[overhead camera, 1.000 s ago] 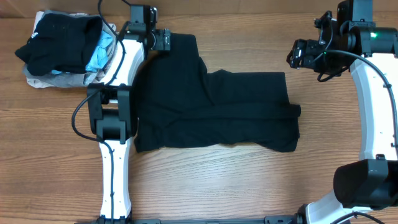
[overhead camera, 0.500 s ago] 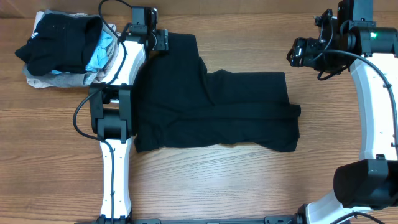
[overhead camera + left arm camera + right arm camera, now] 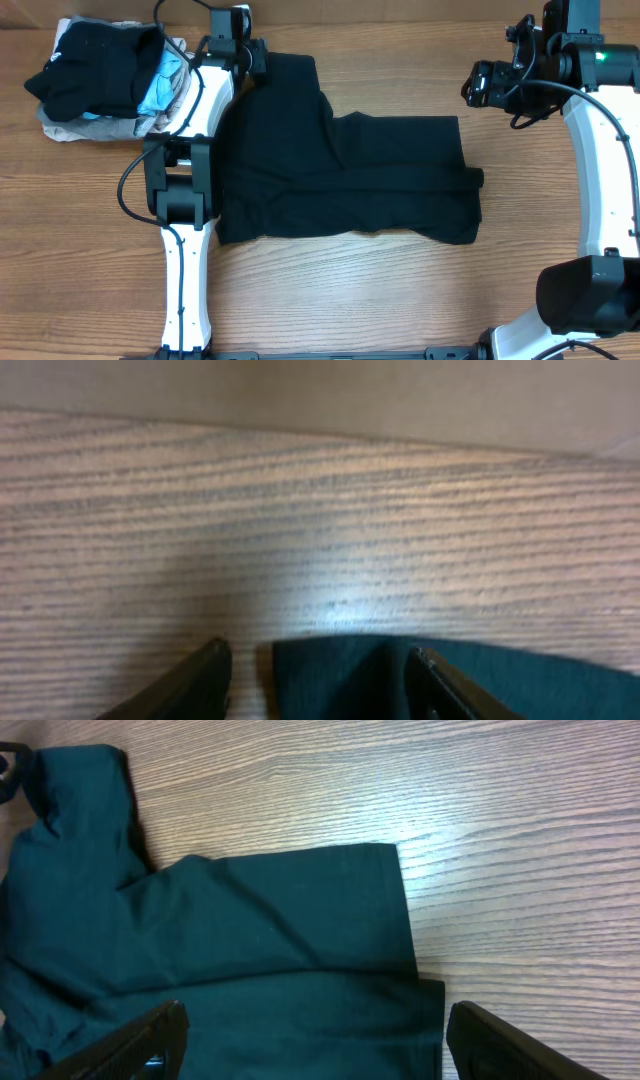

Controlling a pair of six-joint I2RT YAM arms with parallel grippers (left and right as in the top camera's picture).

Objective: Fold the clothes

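Note:
A large black shirt (image 3: 340, 175) lies partly folded across the middle of the table, one part reaching to the back left. There my left gripper (image 3: 258, 58) sits low on the table at that corner. In the left wrist view the shirt's corner (image 3: 350, 678) lies between the two fingertips (image 3: 200, 682), with bare wood showing between the left one and the cloth. My left gripper (image 3: 320, 672) is partly open. My right gripper (image 3: 476, 86) hovers above the table beyond the shirt's back right corner, open wide and holding nothing.
A pile of folded clothes (image 3: 100, 80), black on top with light-blue and beige below, sits at the back left, just left of my left arm. Bare wood table (image 3: 350, 290) runs along the front.
My left gripper's jaws have narrowed around the shirt's back left corner and it has shifted slightly toward the back. The right arm and the shirt have not moved.

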